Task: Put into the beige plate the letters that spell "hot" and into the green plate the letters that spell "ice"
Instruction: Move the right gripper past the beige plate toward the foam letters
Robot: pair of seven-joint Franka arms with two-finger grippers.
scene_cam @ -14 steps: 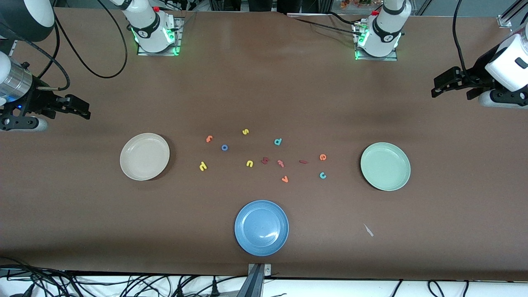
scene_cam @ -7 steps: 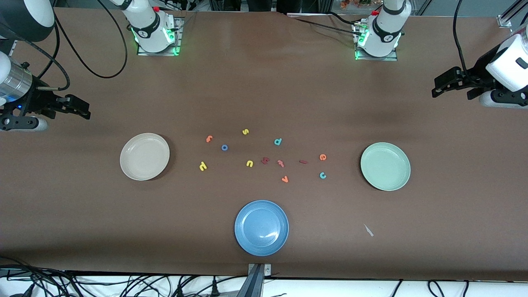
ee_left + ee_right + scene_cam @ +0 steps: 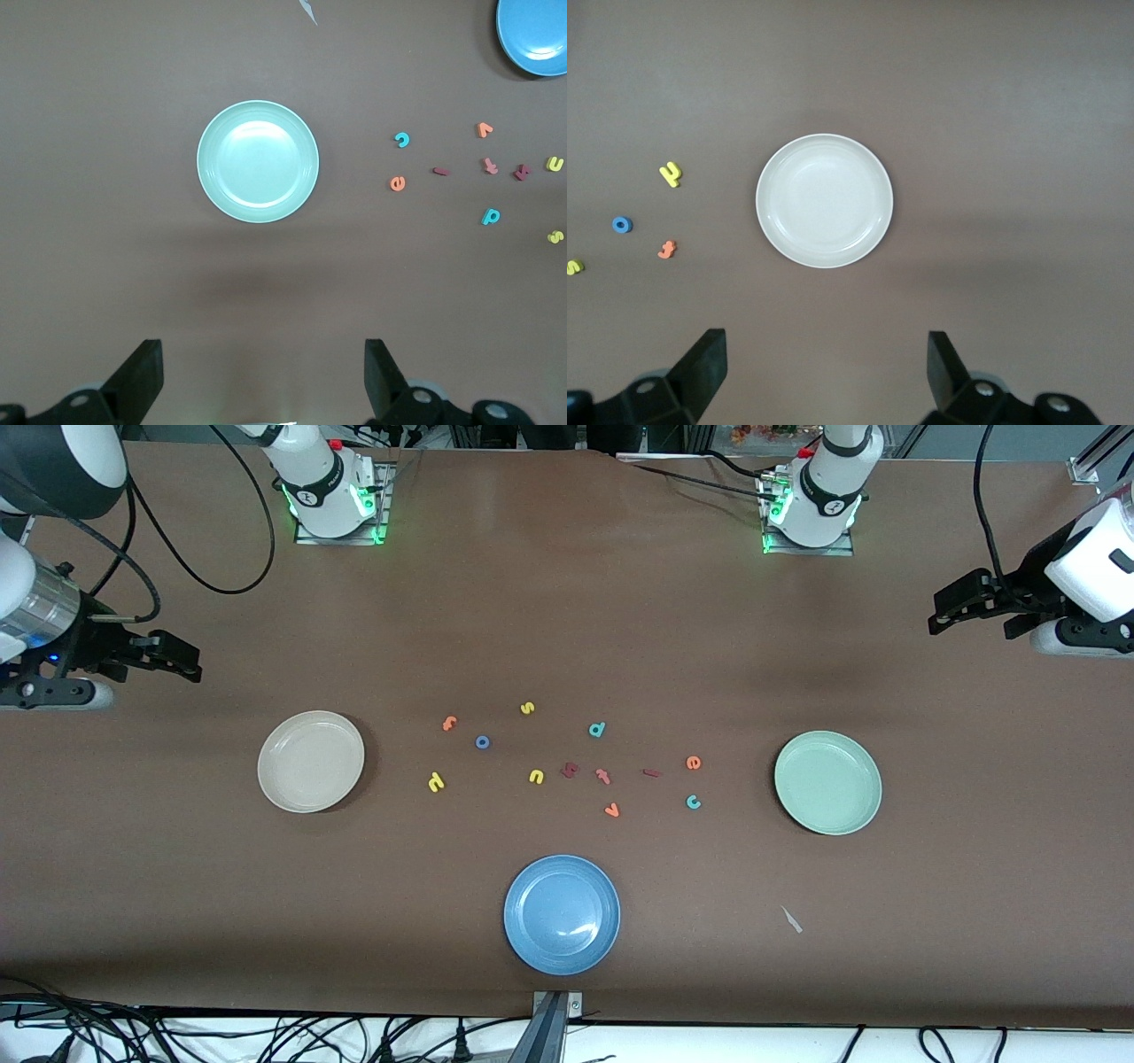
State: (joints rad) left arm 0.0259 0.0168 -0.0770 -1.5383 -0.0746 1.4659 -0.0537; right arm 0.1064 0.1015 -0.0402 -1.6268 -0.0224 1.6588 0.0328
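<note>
Nothing is sorted yet: both plates, the beige plate (image 3: 310, 761) and green plate (image 3: 827, 782), are sitting empty mid-frame, with the letters (image 3: 567, 757) scattered between them. The left gripper (image 3: 970, 607) and right gripper (image 3: 164, 657) are hovering at the frame's upper edges, fingers spread, holding nothing. Next, one should be descending on a letter.

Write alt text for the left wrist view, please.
A pale green plate sits empty on a brown table, with small foam letters scattered beside it. The open left gripper hangs above bare table, and a blue plate shows at a corner.
</note>
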